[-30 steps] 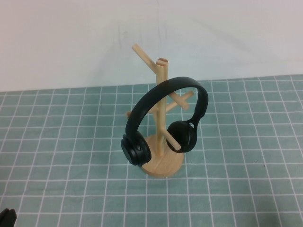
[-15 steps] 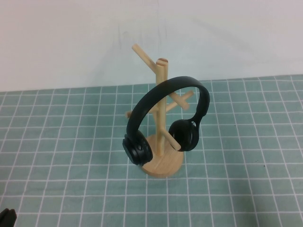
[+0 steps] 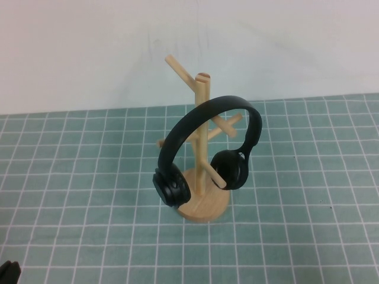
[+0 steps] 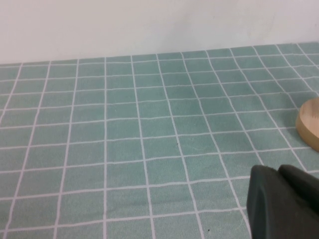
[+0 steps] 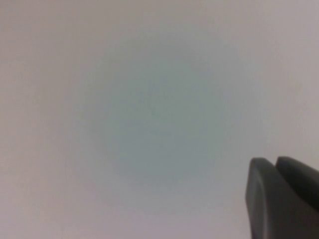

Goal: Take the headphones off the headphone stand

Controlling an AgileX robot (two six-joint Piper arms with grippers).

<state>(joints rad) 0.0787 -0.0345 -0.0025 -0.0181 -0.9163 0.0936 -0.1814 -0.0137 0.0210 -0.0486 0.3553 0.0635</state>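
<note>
The black headphones (image 3: 208, 112) hang by their headband over a peg of the light wooden headphone stand (image 3: 202, 89) at the middle of the table. One ear cup (image 3: 172, 187) hangs at the stand's left and the other (image 3: 231, 170) at its right, above the round base (image 3: 207, 208). My left gripper (image 4: 276, 169) is shut and empty, low over the table at the front left; a bit of it shows in the high view (image 3: 7, 272). The stand's base edge (image 4: 310, 130) shows in the left wrist view. My right gripper (image 5: 275, 162) is shut and empty, out of the high view.
The table is covered with a green cloth with a white grid (image 3: 308, 177). A white wall (image 3: 89, 53) rises right behind it. The right wrist view shows only a blank pale surface.
The headphones have swayed very slightly to the right on the stand. Neither arm has moved.
</note>
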